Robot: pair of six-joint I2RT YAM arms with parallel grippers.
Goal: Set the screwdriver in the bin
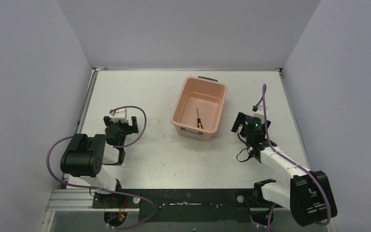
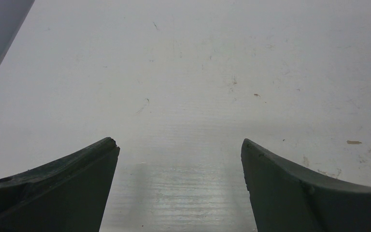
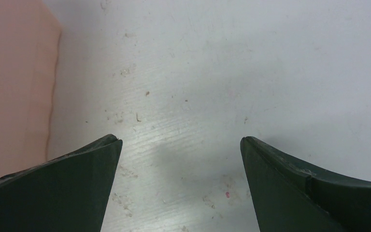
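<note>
**Screwdriver in bin; both hands empty**

The screwdriver [image 1: 198,118] is seen lying on the floor of the bin [image 1: 182,100], its handle toward the bin's near wall. The left hand [image 1: 121,126] is held well to the bin's left over bare tabletop [image 1: 145,92], fingers spread wide, nothing gripped. The right hand [image 1: 250,126] is held just right of the bin, likewise spread wide and empty. The bin's pink wall is caught at its wrist view's left edge.
</note>
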